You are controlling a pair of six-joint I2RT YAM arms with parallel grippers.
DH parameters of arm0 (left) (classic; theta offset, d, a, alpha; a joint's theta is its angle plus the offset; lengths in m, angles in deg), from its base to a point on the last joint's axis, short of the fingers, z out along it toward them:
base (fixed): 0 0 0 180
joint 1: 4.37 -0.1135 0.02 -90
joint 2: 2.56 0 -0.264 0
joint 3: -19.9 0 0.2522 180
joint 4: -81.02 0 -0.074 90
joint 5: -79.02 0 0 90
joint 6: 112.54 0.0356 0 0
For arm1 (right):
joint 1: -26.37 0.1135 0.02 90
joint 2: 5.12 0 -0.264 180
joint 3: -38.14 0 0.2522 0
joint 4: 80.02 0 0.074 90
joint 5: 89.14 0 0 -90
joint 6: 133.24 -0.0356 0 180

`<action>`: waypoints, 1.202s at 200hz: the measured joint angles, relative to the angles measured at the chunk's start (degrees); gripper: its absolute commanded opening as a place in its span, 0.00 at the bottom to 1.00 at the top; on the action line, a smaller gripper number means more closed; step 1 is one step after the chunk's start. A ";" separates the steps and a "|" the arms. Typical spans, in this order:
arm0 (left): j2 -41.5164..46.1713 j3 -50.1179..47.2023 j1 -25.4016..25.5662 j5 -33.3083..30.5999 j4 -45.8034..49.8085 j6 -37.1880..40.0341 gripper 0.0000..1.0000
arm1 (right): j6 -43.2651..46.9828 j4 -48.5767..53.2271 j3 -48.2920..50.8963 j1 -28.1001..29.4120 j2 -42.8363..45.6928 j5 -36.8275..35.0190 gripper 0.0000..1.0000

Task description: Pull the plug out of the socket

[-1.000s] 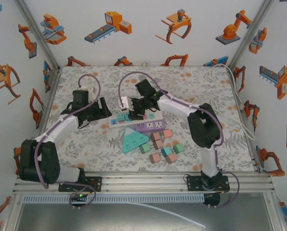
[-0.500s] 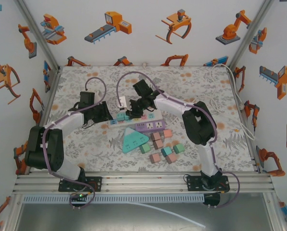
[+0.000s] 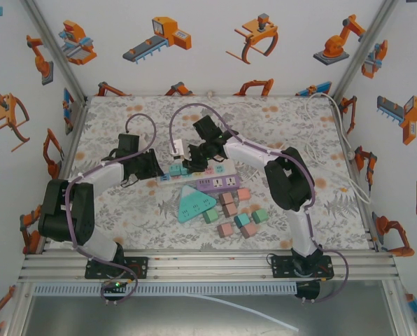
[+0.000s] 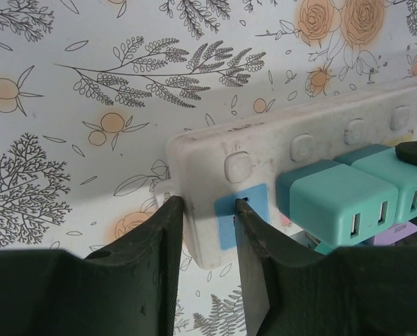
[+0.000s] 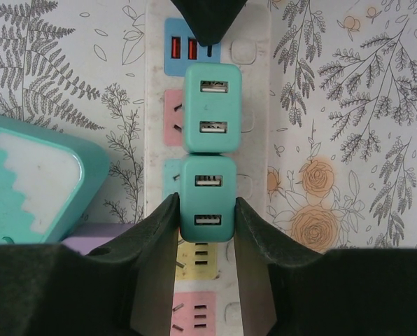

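Clamping the power strip by its end so it can't lift, the left gripper braces while the right gripper pinches a teal plug, seated in its socket, prob. for the pull.

Two matching arms on show. The left arm is smooth white shells broken up by bulky black joint housings, and the right arm has the same build. Each is bolted down on a black plate: left base, right base. The left cable, purple, loops off that wrist. The right cable is purple too and arcs wide, with more purple trailing by both bases. Up close, the left gripper has thick, matte, near-black fingers with rounded inner edges. The right gripper has the same dark fingers, faintly speckled.
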 measured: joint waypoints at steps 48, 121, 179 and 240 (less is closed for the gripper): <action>-0.28 -0.04 0.50 0.24 -0.70 0.09 0.36 | -2.36 0.28 -0.42 -0.31 -0.20 0.55 0.22; -0.55 -0.04 1.20 -0.31 -1.29 0.85 0.36 | -5.20 2.16 -2.34 -0.61 -0.94 0.52 0.12; -0.33 0.07 2.27 -2.21 -1.29 1.09 0.36 | -7.93 2.80 -2.93 -0.79 -1.05 0.50 0.10; -0.26 0.07 2.36 -2.43 -1.25 1.09 0.36 | -11.63 -1.57 -0.26 -1.62 -0.31 2.27 0.08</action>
